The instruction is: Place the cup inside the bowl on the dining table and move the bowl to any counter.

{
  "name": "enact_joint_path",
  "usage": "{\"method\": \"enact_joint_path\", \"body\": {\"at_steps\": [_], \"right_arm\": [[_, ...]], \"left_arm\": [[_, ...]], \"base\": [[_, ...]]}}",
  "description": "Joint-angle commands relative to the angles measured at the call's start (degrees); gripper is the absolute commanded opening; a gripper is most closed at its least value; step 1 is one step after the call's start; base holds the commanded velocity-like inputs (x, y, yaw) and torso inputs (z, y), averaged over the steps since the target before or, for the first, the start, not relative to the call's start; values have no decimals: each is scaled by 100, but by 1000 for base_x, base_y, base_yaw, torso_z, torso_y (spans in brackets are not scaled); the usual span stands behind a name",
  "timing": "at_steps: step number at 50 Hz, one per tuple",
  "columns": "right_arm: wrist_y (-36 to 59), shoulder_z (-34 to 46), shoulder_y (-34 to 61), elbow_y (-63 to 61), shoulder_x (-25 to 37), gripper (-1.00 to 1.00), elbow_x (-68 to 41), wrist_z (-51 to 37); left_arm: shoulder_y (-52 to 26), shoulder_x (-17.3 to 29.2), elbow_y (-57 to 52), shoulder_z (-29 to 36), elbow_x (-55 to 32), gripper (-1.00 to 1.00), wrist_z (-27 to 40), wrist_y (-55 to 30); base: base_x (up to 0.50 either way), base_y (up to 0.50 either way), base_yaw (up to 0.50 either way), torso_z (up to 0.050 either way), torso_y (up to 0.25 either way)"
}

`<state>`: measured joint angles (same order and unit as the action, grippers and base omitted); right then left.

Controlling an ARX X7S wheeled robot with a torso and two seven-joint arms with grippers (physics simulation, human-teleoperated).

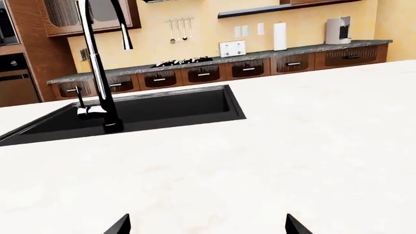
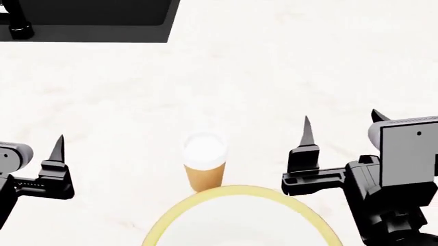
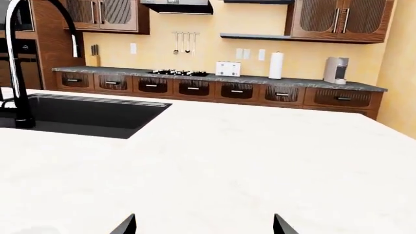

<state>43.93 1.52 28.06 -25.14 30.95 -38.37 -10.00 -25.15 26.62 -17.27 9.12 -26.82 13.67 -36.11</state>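
The left gripper (image 1: pixel 204 225) hangs just above the white tabletop with its 2 dark fingertips (image 1: pixel 121 225) spread wide and nothing between them. The right gripper (image 3: pixel 203 225) is the same: 2 fingertips (image 3: pixel 283 225) set far apart, holding nothing. In the head view each arm shows at its own side, the left gripper (image 2: pixel 58 154) well to the left of the cup and the right gripper (image 2: pixel 342 136) to the right of it, both clear of it.

Between the 2 arms the cup (image 2: pixel 204 163), tan-brown with a white lid, stands upright on the dining table (image 2: pixel 274 72). Just nearer the robot lies the bowl (image 2: pixel 241 218), wide and white with a yellow rim, cut off by the lower edge of the view; the part of its inside that shows is bare. The cup stands outside it, right at its far rim.

Farther across the white top a black sink (image 1: pixel 149 109) is sunk into the surface, with a tall black faucet (image 1: pixel 97 63) beside it. Beyond, along the yellow wall, a dark counter (image 3: pixel 221 78) over brown drawers carries a white paper towel roll (image 3: pixel 276 65), a toaster (image 3: pixel 228 68) and a coffee machine (image 3: pixel 336 70).
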Motion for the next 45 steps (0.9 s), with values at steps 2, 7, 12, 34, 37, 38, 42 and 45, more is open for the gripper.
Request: {"method": "enact_joint_path", "body": {"at_steps": [2,7,12,34,37,38,42,45], "right_arm": [[1029,439,731,-93,158,100,-618,256],[1275,632,1002,-62,142,100,-741,351],[1481,924,1191,-20,86,100,-877,557],[2086,2294,2839,1420,-390,100,-612,1458],[2083,2468,3044,1665,-470,100,-530,1593],[2051,2567,3133,1761,-499,100,-487,1693],[1908,2796,3340,2146,-589,100,-316,1901],[1808,2940,3439,2402,-650,100,-205,2022]], "left_arm": [[4,-40,57,56,15,100,20,16],[47,41,30,-9,-52,100,-30,0],[68,49,41,-24,-60,100,-26,15],[102,76,199,-57,-54,100,-34,107],[103,81,201,-37,-43,100,-27,96],[107,83,199,-45,-52,100,-31,102],[150,86,231,-48,-55,100,-50,143],[158,101,240,-60,-67,100,-62,144]], "base": [[0,0,0,0,0],[0,0,0,0,0],[0,0,0,0,0],[0,0,0,0,0],[0,0,0,0,0],[0,0,0,0,0],[0,0,0,0,0],[0,0,0,0,0]]}}
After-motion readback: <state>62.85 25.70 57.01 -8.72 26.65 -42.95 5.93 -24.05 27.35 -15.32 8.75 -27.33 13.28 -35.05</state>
